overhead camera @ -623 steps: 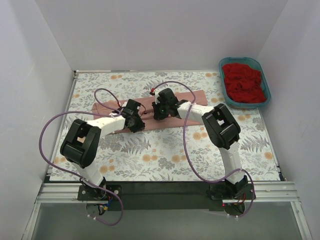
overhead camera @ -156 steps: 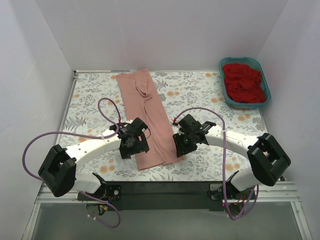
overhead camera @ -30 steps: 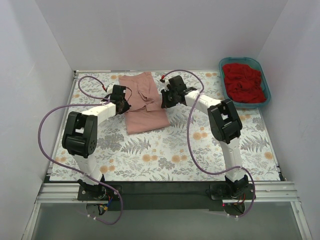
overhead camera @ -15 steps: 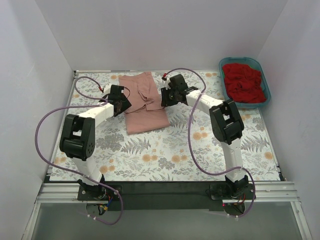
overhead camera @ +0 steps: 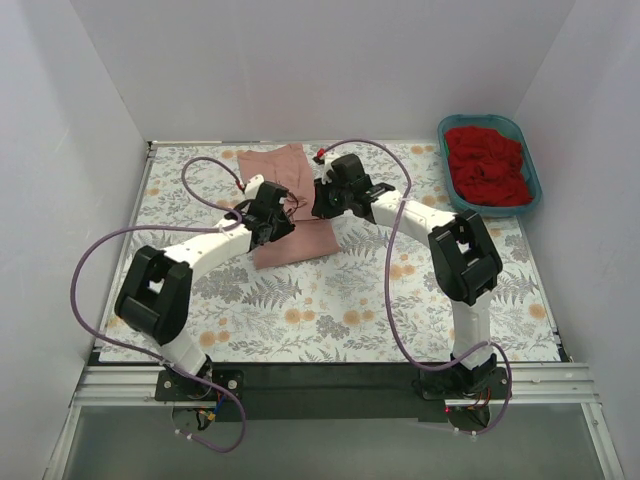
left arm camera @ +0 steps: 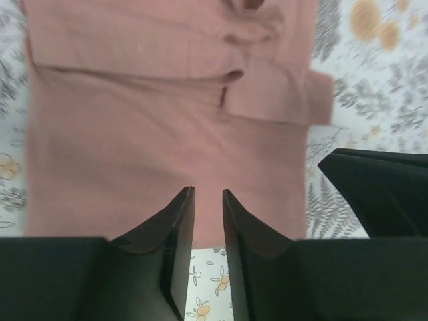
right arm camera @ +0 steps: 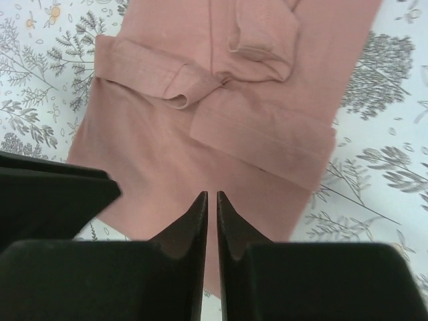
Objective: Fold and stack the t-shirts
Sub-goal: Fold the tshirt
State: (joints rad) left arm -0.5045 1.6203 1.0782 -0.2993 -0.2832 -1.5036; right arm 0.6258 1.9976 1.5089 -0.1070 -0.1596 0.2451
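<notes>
Pink shirt: the dusty salmon-pink cloth t-shirt (overhead camera: 300, 242) lies flat on the grey-and-orange floral cloth (overhead camera: 330, 300), folded into a tall rectangle. It sits in the far half of the table, a little left of centre, and its far end is near the back edge.
Folds: both wrist views show a sleeve tucked across the upper layer, with small creases near the middle.
Left claw: the left gripper (left arm camera: 208, 194) hangs over the near half of the pink shirt. Its jaws are released, a narrow gap apart with nothing between them.
Right claw: the right gripper (right arm camera: 212, 195) hangs over the same shirt from the right side. Its jaws are drawn almost together with only a thin slit left, and they clench nothing.
Spacing: the two claws are close beside each other above the shirt, and each shows as a black shape at the edge of the other's wrist view.
Red shirt: the bright red cloth t-shirt (overhead camera: 488, 165) lies crumpled inside the teal oval plastic tub (overhead camera: 480, 118). The tub is at the far right corner, well apart from both claws.
</notes>
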